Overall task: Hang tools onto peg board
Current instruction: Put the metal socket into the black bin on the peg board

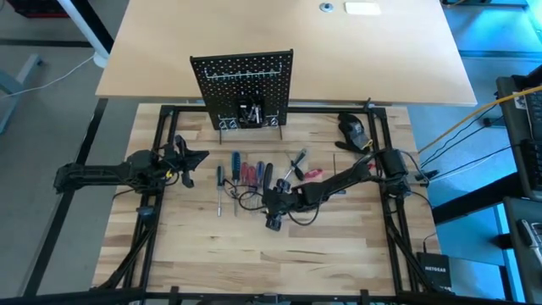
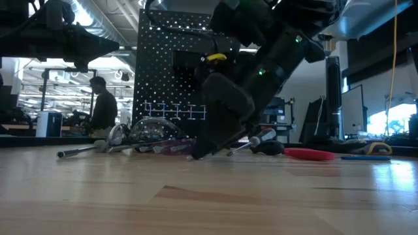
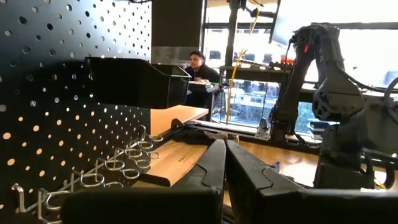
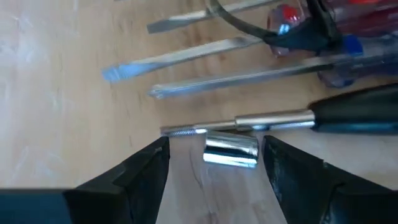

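The black peg board (image 1: 246, 80) stands upright on its wire feet at the far middle of the table. Several tools (image 1: 250, 174) lie side by side in front of it: screwdrivers with blue, red and black handles. My right gripper (image 1: 269, 207) is open, low over the near ends of their shafts. In the right wrist view its fingers stand on either side of a short silver socket (image 4: 231, 150), which lies beside the silver shaft (image 4: 273, 119) of a black-handled tool, touching neither. My left gripper (image 1: 199, 158) waits shut at the left, above the table.
A dark rounded lump (image 1: 353, 127) lies at the far right. Black frame rails (image 1: 161, 152) border the wooden top. A black bin (image 3: 137, 81) and wire rings (image 3: 118, 165) hang on the peg board. A person (image 2: 103, 108) is in the room behind.
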Controlling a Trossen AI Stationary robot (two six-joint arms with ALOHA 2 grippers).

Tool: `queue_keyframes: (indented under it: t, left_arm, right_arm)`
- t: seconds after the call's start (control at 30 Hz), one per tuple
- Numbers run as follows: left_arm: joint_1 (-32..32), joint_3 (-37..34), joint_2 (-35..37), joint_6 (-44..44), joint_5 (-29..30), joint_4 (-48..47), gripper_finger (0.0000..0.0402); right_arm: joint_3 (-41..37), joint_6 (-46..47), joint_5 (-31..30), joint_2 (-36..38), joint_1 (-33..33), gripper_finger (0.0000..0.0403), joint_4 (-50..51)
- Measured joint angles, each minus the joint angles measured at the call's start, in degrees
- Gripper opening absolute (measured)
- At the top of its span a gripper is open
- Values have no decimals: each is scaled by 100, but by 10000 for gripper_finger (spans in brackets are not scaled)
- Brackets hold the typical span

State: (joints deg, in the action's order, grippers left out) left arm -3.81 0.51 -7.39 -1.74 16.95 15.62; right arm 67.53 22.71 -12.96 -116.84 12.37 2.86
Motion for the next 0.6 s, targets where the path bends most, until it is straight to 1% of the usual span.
queue_keyframes:
  t: [0.17, 0.27, 0.6]
  left_arm:
    - [0, 1, 0, 0, 0, 2, 1]
    - [1, 0, 2, 0, 0, 2, 1]
    - [2, 0, 0, 0, 0, 0, 1]
  right_arm:
    - [4, -1, -23, -13, -14, 256, 6]
    - [4, -18, -88, -13, -14, 244, 20]
    - [4, -53, -155, -13, -49, 159, 60]
